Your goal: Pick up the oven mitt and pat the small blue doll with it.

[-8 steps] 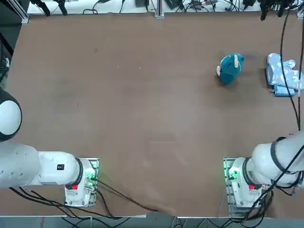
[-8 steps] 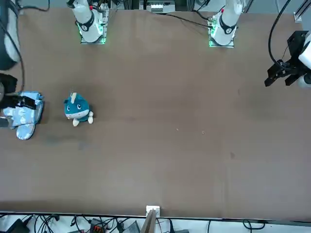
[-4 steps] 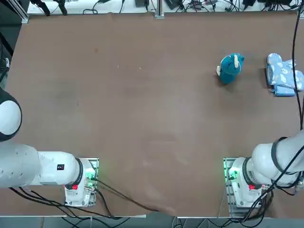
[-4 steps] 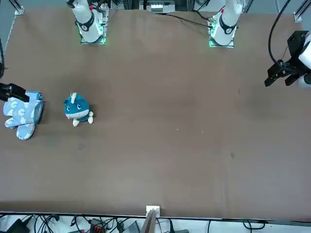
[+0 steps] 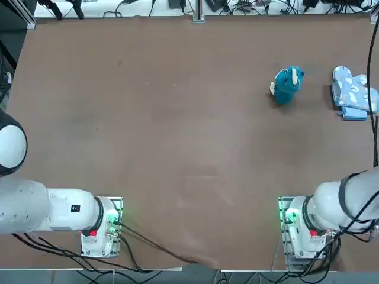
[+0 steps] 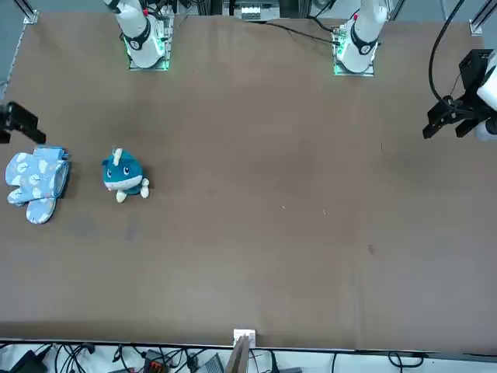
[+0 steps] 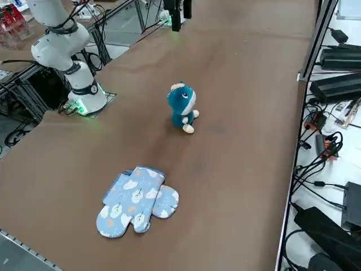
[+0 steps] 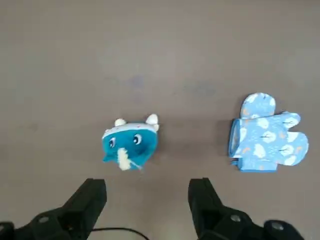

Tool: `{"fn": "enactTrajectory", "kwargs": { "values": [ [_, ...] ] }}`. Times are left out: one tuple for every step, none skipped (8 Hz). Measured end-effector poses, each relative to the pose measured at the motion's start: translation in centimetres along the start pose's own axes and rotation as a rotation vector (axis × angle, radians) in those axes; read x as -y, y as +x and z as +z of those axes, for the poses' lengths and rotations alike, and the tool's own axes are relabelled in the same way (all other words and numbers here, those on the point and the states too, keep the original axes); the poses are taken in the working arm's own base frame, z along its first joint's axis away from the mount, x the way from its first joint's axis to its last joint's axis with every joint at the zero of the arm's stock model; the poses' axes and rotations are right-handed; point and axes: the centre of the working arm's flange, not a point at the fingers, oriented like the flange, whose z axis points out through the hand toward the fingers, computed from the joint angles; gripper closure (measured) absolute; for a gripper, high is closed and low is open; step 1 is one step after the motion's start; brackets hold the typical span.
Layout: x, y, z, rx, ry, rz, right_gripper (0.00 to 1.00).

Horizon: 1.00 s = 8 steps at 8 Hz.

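Note:
The oven mitt (image 5: 352, 92) is light blue with white patterns and lies flat at the table's far right edge (image 6: 35, 183) (image 7: 137, 200). The small blue doll (image 5: 288, 84) stands upright just to its left (image 6: 123, 175) (image 7: 182, 107). My right gripper (image 8: 147, 186) hangs open and empty, well above the table. From there the doll (image 8: 131, 142) shows just beyond its fingertips and the mitt (image 8: 265, 135) off to one side. Neither thing is touched.
The brown table (image 5: 177, 130) carries only the doll and the mitt. The right arm's base (image 5: 305, 228) stands at the near edge. Cables and power units (image 7: 333, 68) lie along the table's far edge.
My right gripper, which hung over the mitt a second ago, has drawn back towards the robot and off it. The mitt now shows whole. Mitt and doll have not moved.

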Motion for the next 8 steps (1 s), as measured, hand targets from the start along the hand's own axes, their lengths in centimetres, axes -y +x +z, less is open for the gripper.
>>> {"fn": "enactTrajectory", "kwargs": {
  "values": [
    [0.3, -0.6, 0.2, 0.007, 0.003, 0.000, 0.00],
    [0.8, -1.0, 0.5, 0.010, 0.001, -0.008, 0.00],
    [1.3, -1.3, 0.7, 0.009, 0.000, -0.015, 0.00],
    [1.6, -1.5, 0.8, 0.012, 0.000, -0.018, 0.00],
    [1.6, -1.6, 1.0, 0.011, 0.004, -0.018, 0.00],
    [1.6, -1.8, 1.1, 0.004, 0.015, -0.016, 0.00],
    [1.5, -1.9, 1.4, 0.000, 0.024, -0.012, 0.00],
    [1.3, -2.1, 1.4, 0.000, 0.026, -0.009, 0.00]
  ]
}}
